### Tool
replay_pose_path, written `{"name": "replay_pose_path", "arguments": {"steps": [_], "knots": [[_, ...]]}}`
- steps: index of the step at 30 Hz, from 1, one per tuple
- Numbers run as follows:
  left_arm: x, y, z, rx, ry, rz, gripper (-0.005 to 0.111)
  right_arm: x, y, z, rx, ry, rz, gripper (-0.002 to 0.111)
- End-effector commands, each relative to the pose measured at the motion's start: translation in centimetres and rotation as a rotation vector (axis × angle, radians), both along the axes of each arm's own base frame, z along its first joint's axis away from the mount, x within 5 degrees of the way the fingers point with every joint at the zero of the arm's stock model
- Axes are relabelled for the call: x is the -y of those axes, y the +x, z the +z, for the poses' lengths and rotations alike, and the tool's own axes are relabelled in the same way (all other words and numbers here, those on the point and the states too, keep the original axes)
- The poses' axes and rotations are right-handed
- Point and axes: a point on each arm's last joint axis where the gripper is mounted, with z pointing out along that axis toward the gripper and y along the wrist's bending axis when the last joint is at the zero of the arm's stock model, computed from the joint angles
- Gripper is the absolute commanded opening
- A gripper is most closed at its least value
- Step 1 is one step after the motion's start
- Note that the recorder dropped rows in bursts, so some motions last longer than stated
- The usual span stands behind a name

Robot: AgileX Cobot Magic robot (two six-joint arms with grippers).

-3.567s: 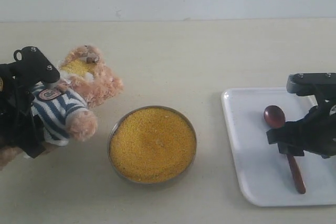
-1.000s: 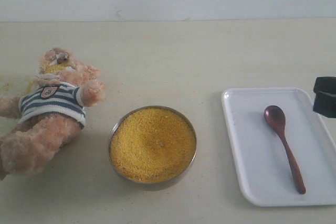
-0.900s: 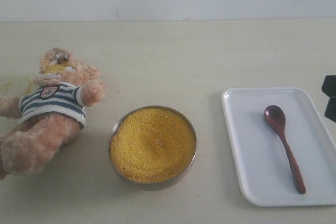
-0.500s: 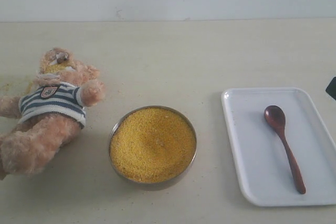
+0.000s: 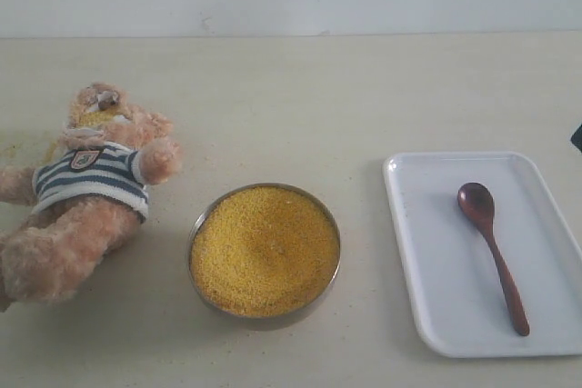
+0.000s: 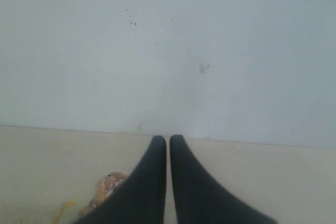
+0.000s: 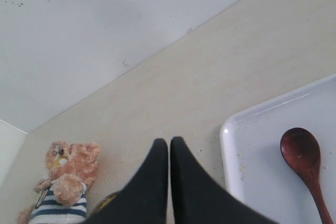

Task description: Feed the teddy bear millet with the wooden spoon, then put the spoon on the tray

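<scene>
The teddy bear (image 5: 82,197) lies on its back at the table's left, yellow grains on its muzzle; it also shows as the bear (image 7: 65,182) in the right wrist view and the bear (image 6: 105,190) in the left wrist view. The millet (image 5: 264,250) fills a round metal bowl at the middle. On the white tray (image 5: 427,252) at the right lies the wooden spoon (image 5: 494,252), also seen as the spoon (image 7: 304,161) on the tray (image 7: 231,150). My left gripper (image 6: 168,139) is shut and empty. My right gripper (image 7: 169,141) is shut and empty, off the tray's side.
A pale wall runs along the table's far edge. A few spilled grains lie on the table by the bear's head (image 5: 50,147). A dark sliver of the right arm (image 5: 576,138) shows at the right edge.
Both arms have withdrawn: the left let go of the bear, which now lies flat, and the right left the spoon on the tray and slid out past the right edge.
</scene>
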Motion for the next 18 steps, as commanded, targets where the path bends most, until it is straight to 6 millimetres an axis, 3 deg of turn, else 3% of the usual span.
{"name": "replay_pose_path", "arguments": {"steps": [1,6,11,15,18], "knots": [[0.0,0.0,-0.1,-0.005,-0.017,0.000,0.004,0.0,0.0,0.0,0.009,0.004,-0.003,0.000],[-0.6,-0.8,-0.2,0.021,0.048,0.084,0.004,0.0,0.0,0.0,0.009,0.004,-0.003,0.000],[-1.4,-1.3,-2.6,-0.048,0.109,0.230,0.004,0.0,0.0,0.0,0.009,0.004,-0.003,0.000],[-1.8,-1.2,-7.1,-0.091,0.135,0.302,0.004,0.0,0.0,0.0,0.009,0.004,-0.003,0.000],[-2.0,-0.5,-12.5,-0.133,0.122,0.333,0.004,0.0,0.0,0.0,0.009,0.004,-0.003,0.000]]}}
